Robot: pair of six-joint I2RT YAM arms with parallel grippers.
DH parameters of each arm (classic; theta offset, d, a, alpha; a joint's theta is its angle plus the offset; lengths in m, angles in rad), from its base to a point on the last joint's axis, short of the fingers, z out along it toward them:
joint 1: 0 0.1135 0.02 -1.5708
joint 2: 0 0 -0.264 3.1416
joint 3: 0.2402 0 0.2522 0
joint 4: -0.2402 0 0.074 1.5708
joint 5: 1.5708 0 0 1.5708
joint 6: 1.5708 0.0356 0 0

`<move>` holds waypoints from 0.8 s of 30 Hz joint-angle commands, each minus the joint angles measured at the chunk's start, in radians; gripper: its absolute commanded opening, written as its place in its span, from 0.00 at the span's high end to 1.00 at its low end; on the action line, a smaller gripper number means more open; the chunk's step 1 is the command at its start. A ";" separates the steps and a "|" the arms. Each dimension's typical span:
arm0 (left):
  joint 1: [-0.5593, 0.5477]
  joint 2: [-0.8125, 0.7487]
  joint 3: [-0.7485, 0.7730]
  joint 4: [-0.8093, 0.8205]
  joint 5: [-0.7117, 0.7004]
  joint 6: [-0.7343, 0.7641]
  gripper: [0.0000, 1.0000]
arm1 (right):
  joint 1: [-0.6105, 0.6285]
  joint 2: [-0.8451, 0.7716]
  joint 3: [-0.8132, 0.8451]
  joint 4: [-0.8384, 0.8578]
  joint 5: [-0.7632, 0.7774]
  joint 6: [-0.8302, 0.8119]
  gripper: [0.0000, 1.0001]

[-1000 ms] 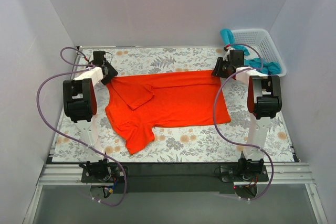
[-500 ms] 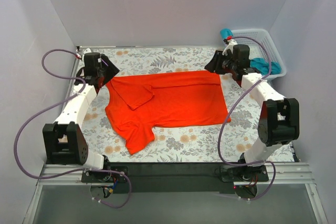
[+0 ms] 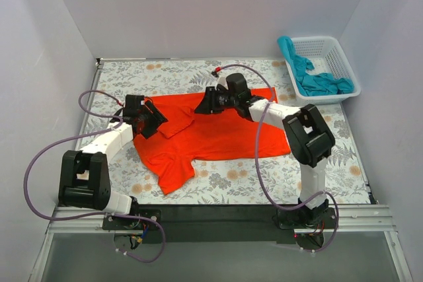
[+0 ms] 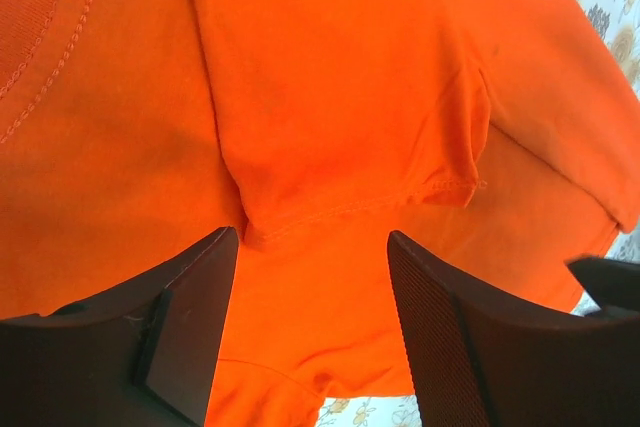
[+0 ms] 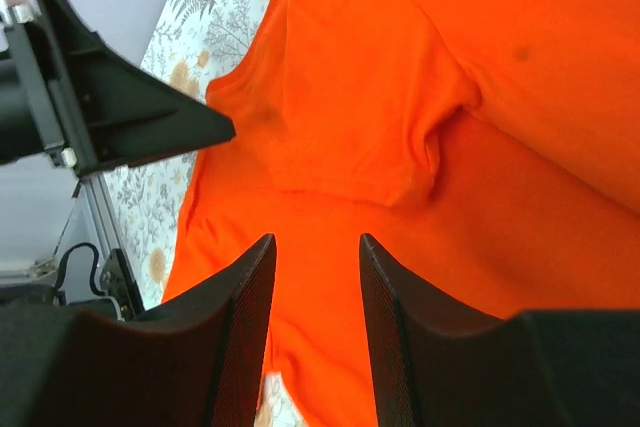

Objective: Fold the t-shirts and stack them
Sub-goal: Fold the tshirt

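I am near the start. The orange t-shirt (image 3: 218, 133) lies flat on the bench (image 3: 264, 183), right under both my tools, one sleeve flipped onto it. Nothing is stacked. My left tool (image 3: 157, 121) and right tool (image 3: 202, 104) are part open, holding nothing. The cloth is soft and thin, with stitched hems. Blue shirts (image 3: 318, 82) wait in the basket (image 3: 346, 65), far behind my right tool.

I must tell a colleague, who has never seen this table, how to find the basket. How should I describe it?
Start from the floral table and look past the orange t-shirt to the table's far right corner. There stands a white basket with lattice sides, holding crumpled teal cloth. It is the only container in view.
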 commanded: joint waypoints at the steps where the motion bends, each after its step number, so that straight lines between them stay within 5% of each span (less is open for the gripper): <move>1: 0.001 -0.008 -0.019 0.059 -0.029 -0.070 0.39 | 0.014 0.092 0.117 0.144 -0.069 0.098 0.54; 17: -0.001 0.038 -0.103 0.158 0.024 -0.154 0.39 | 0.032 0.365 0.282 0.265 -0.121 0.256 0.53; 24: -0.001 0.061 -0.122 0.188 0.046 -0.146 0.39 | 0.024 0.402 0.220 0.271 -0.120 0.271 0.53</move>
